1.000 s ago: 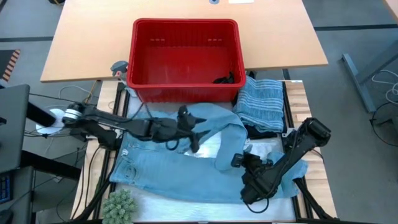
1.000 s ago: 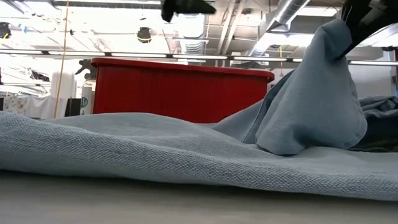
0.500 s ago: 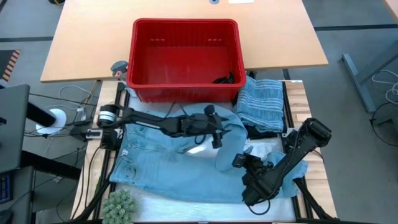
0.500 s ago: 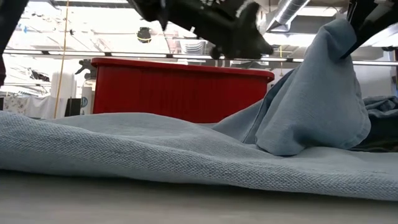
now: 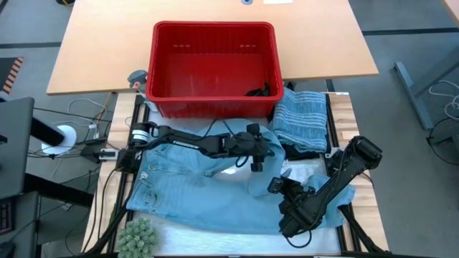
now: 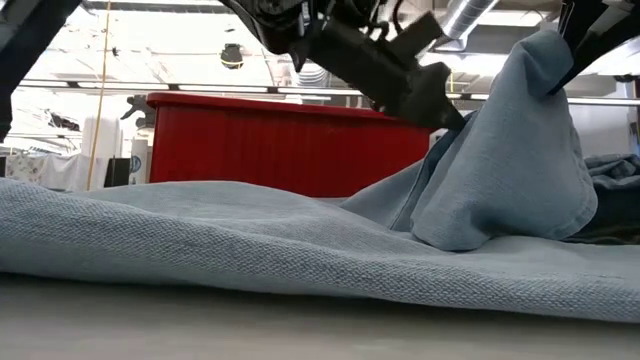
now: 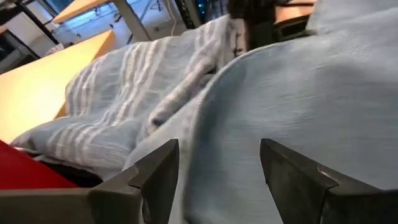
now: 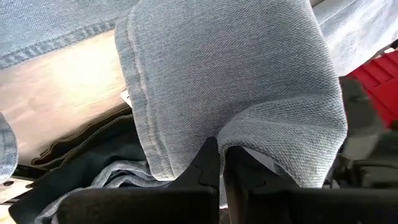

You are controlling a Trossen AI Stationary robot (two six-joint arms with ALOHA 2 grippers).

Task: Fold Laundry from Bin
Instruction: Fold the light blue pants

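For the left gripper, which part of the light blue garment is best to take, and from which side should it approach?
Probably the raised fold of the light blue garment beside the shut right gripper. The cloth stands up there, lifted off the table, so the open left gripper could likely close across the ridge from the bin side.

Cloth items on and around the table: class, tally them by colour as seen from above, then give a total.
Light blue garment: 1
Grey-blue striped cloth: 1
Black or dark navy cloth: 2, one under the striped cloth, one in the red bin
Total: 4 pieces visible; more may lie hidden underneath.
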